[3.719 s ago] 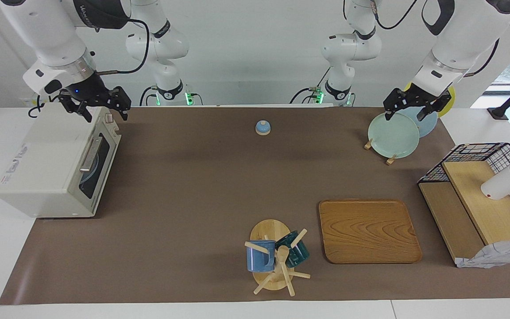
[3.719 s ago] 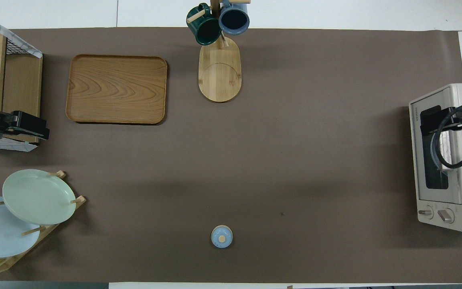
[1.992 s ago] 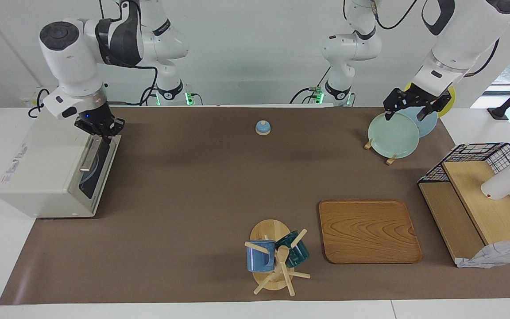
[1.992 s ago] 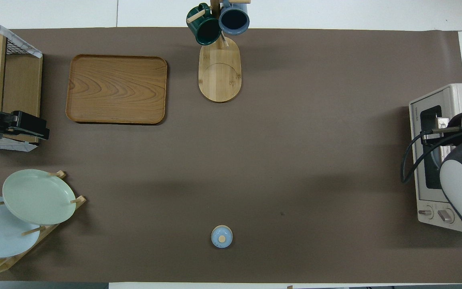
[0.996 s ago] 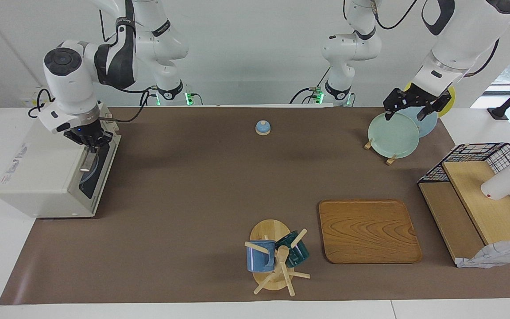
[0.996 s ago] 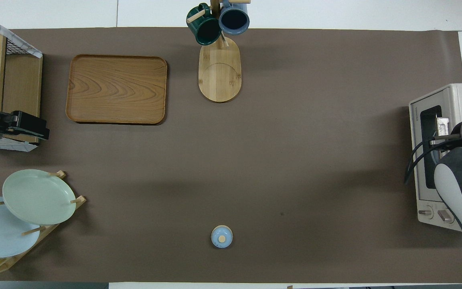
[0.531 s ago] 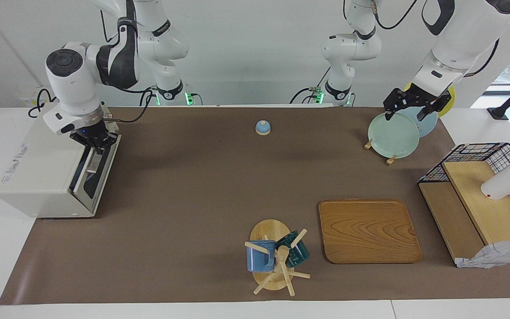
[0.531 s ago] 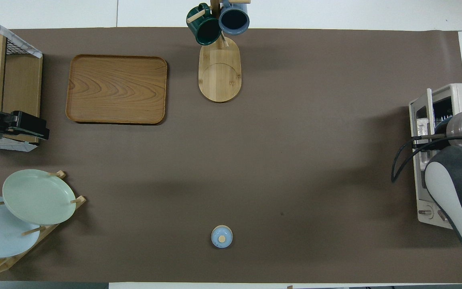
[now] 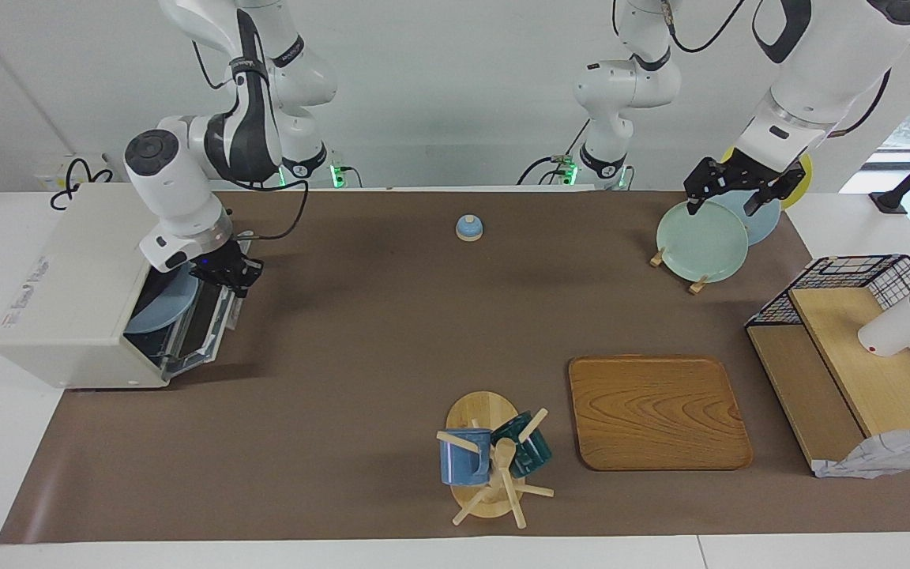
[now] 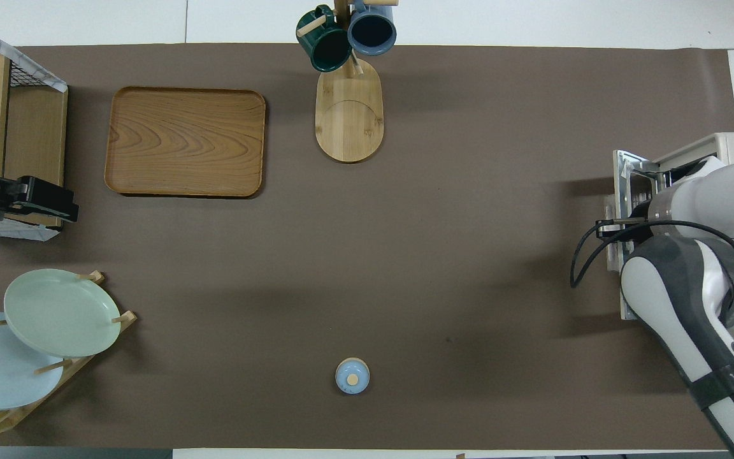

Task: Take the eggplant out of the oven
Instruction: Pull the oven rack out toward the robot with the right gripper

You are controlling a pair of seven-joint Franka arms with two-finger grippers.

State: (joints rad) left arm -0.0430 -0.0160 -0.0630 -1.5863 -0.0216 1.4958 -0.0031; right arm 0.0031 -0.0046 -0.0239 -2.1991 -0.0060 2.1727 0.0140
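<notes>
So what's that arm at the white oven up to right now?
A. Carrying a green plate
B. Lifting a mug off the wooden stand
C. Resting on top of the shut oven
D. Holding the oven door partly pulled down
D: the right gripper is shut on the top edge of the oven door, which hangs partly open with a pale blue plate showing inside.
</notes>
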